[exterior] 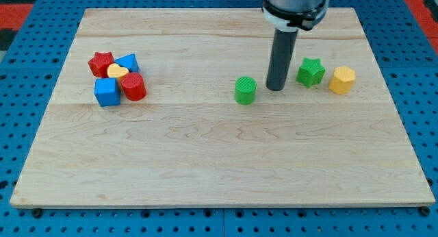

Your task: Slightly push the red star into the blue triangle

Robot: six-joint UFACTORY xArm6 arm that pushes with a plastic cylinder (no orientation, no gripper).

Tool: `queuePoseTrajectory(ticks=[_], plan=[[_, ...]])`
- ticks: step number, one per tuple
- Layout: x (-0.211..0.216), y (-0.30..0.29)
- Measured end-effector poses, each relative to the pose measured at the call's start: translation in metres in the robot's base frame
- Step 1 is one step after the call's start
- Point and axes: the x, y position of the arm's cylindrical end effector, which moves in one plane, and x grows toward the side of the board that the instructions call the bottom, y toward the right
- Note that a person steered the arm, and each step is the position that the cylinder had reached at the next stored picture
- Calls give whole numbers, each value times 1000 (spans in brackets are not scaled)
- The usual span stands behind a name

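My tip (pixel 276 88) rests between green cylinder (pixel 246 90) and green star (pixel 311 72), toward the surface's (pixel 219 161) top-right corner; red star (pixel 102 63) touches blue triangle (pixel 129 62) near the left edge. No jaws exist.

On the table (pixel 219 168), the tip (pixel 276 88) is set between the green cylinder (pixel 246 90), just to its left in the view, and the green star (pixel 310 72), near on its right. The yellow hexagon (pixel 341 80) lies beyond that star. Well apart, far to the tip's left, a cluster is packed: the red star (pixel 102 63) and blue triangle (pixel 128 62) at the top, the yellow heart (pixel 118 72) between and just below them, and the blue cube (pixel 107 92) and red cylinder (pixel 133 87) along the bottom.
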Motion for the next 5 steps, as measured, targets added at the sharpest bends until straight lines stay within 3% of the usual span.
queuePoseTrajectory(ticks=[2,3,4,5], plan=[[31,-78],[65,-50],[98,-122],[102,-230]])
